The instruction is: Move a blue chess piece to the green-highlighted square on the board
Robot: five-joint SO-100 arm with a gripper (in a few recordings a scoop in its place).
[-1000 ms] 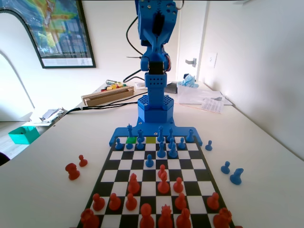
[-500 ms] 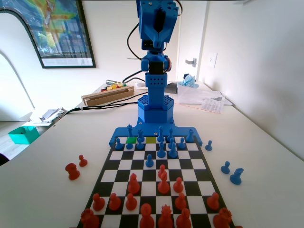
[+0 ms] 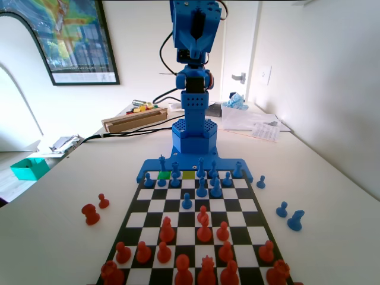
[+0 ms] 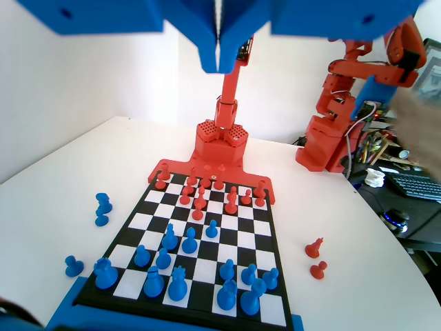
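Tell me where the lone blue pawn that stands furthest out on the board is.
In the fixed view the lone blue pawn stands mid-board, slightly left of centre, just beyond the foremost red pawn.

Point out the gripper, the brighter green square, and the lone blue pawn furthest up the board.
gripper (image 4: 218, 65), wrist view, tips of the closed jaws.
green square (image 3: 188, 174), fixed view, its centre.
blue pawn (image 3: 187, 202), fixed view, its body.

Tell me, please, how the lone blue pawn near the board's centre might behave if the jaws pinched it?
The blue pawn looks like hard plastic, so probably stiff and light. Its narrow body on a small base suggests it may tip if nudged sideways. The round head could slip from the jaws.
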